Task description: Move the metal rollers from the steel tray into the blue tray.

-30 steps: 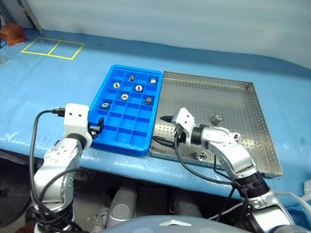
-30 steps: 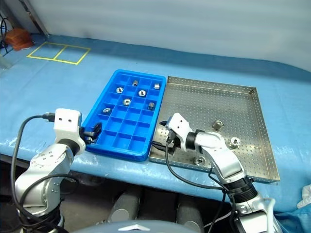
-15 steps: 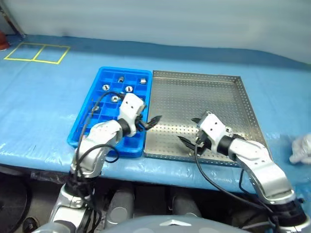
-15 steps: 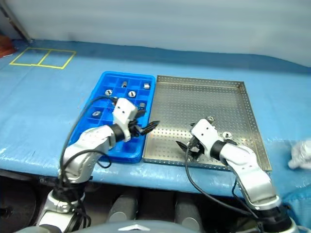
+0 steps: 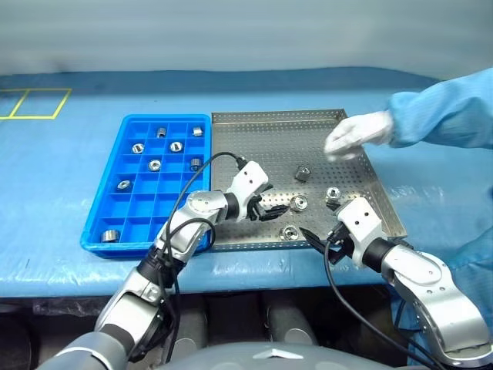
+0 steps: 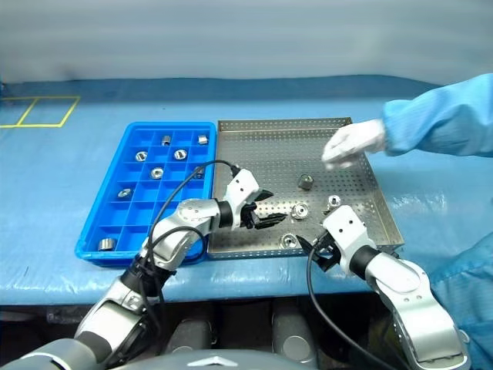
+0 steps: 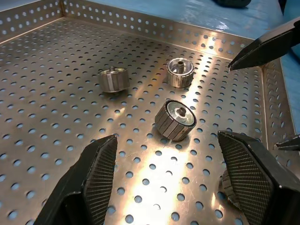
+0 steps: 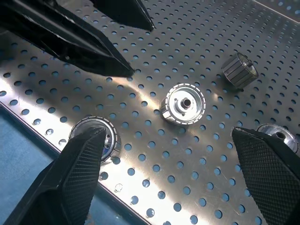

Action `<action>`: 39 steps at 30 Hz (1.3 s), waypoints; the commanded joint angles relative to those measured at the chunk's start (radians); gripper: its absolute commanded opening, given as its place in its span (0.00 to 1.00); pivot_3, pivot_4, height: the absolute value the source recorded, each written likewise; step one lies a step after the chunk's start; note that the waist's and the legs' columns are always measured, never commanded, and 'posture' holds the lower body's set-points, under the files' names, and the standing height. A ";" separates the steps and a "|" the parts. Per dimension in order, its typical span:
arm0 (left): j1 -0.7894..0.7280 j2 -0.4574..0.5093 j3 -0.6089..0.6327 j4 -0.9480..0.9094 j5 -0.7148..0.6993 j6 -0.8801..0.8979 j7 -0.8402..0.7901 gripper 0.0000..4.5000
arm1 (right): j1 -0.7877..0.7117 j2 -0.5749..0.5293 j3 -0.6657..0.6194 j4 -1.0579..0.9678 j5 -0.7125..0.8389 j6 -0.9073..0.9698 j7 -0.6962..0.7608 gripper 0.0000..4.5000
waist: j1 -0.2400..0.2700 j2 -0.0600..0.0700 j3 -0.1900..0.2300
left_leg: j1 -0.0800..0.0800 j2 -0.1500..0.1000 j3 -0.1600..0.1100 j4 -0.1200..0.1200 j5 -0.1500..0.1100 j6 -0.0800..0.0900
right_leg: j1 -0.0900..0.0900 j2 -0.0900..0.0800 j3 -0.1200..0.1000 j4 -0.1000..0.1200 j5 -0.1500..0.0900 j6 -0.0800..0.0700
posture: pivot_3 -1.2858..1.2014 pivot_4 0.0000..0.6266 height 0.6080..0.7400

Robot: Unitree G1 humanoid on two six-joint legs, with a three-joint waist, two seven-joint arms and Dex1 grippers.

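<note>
gloved hand [image 5: 356, 132] over steel tray [image 5: 254, 127]

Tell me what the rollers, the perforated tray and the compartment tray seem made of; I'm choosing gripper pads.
The metal rollers look like bright machined steel or similar metal: mirror-like faces, finely ribbed sides. The steel tray seems brushed sheet metal, likely stainless: dull silver sheen, punched round holes. The blue tray looks like moulded plastic: even bright blue, smooth, slightly glossy walls.

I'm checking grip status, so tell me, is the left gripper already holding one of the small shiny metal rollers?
No, the left gripper stands open above the perforated steel tray, with a metal roller lying untouched ahead of its fingers.
</note>
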 commanded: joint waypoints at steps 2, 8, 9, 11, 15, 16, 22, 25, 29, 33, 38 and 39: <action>-0.047 -0.053 -0.017 0.083 0.037 -0.081 0.001 0.82 | -0.009 0.006 -0.005 -0.035 0.002 -0.011 -0.018 1.00 | -0.006 0.000 0.000 | 0.000 0.000 0.000 -0.001 0.000 0.000 | 0.000 0.000 0.000 0.000 0.000 0.000 | 0.45 0.24 1.00; -0.065 -0.082 -0.028 0.151 0.081 -0.119 -0.004 0.82 | -0.006 0.009 -0.001 -0.040 0.003 -0.014 -0.026 1.00 | -0.018 0.000 0.000 | 0.000 0.000 0.000 -0.002 0.000 0.000 | -0.001 0.000 0.000 0.000 0.000 0.000 | 0.45 0.24 1.00; -0.066 -0.083 -0.026 0.157 0.085 -0.123 -0.005 0.82 | -0.005 0.009 -0.001 -0.040 0.003 -0.015 -0.027 1.00 | -0.022 0.000 0.000 | 0.000 0.000 0.000 -0.002 0.000 0.000 | -0.001 0.000 0.001 0.000 0.000 0.000 | 0.45 0.24 1.00; -0.066 -0.086 -0.023 0.167 0.091 -0.126 -0.005 0.82 | -0.005 0.010 0.000 -0.036 0.003 -0.017 -0.029 1.00 | -0.026 0.000 0.000 | 0.000 0.000 0.000 -0.001 0.000 0.000 | -0.001 0.000 0.001 0.000 0.000 0.000 | 0.45 0.24 1.00; -0.063 -0.087 -0.020 0.170 0.099 -0.127 -0.004 0.82 | -0.008 0.011 0.007 -0.031 0.002 -0.020 -0.034 1.00 | -0.031 0.000 0.000 | 0.000 0.000 0.000 -0.002 0.000 0.000 | -0.001 0.000 0.001 0.000 0.000 0.000 | 0.45 0.24 1.00; -0.062 -0.087 -0.019 0.172 0.103 -0.127 0.000 0.82 | -0.010 0.011 0.009 -0.029 0.002 -0.021 -0.034 1.00 | -0.031 0.000 0.000 | 0.000 0.000 0.000 -0.002 0.000 0.000 | -0.001 0.000 0.001 0.000 0.000 0.000 | 0.45 0.24 1.00; -0.058 -0.085 -0.012 0.171 0.117 -0.128 -0.002 0.82 | -0.021 0.013 0.018 -0.018 0.000 -0.025 -0.034 1.00 | -0.031 0.000 0.000 | 0.000 0.000 0.000 -0.002 0.000 0.000 | -0.001 0.000 0.001 0.000 0.000 0.000 | 0.45 0.24 1.00; -0.053 -0.076 -0.005 0.150 0.117 -0.119 -0.004 0.82 | -0.028 0.014 0.025 -0.011 -0.002 -0.029 -0.033 1.00 | -0.032 0.000 0.000 | 0.000 0.000 0.000 -0.002 0.000 0.000 | -0.001 0.000 0.001 0.000 0.000 0.000 | 0.45 0.24 1.00; -0.029 -0.044 0.000 0.096 0.122 -0.106 -0.003 0.82 | -0.040 0.014 0.037 0.000 -0.002 -0.039 -0.031 1.00 | -0.032 0.000 0.000 | 0.000 0.000 0.000 -0.002 0.000 0.000 | -0.001 0.000 0.001 0.000 0.000 0.000 | 0.46 0.24 1.00; 0.016 -0.004 0.000 -0.002 0.098 -0.079 -0.035 0.82 | -0.060 0.012 0.050 0.016 -0.002 -0.045 -0.026 1.00 | -0.029 0.000 0.000 | 0.000 0.000 0.000 -0.002 0.000 0.000 | -0.001 0.000 0.001 0.000 0.000 0.000 | 0.47 0.24 1.00; 0.052 -0.004 0.090 -0.112 0.048 -0.072 0.002 0.82 | -0.089 0.011 0.064 0.042 -0.002 -0.055 -0.017 1.00 | -0.022 0.000 0.000 | 0.000 0.000 0.000 -0.002 0.000 0.000 | -0.001 0.000 0.001 0.000 0.000 0.000 | 0.48 0.24 1.00; 0.049 -0.009 0.103 -0.110 0.049 -0.071 0.019 0.82 | -0.093 0.011 0.067 0.047 -0.002 -0.057 -0.016 1.00 | -0.021 0.000 0.000 | 0.000 0.000 0.000 -0.002 0.000 0.000 | -0.001 0.000 0.001 0.000 0.000 0.000 | 0.48 0.24 1.00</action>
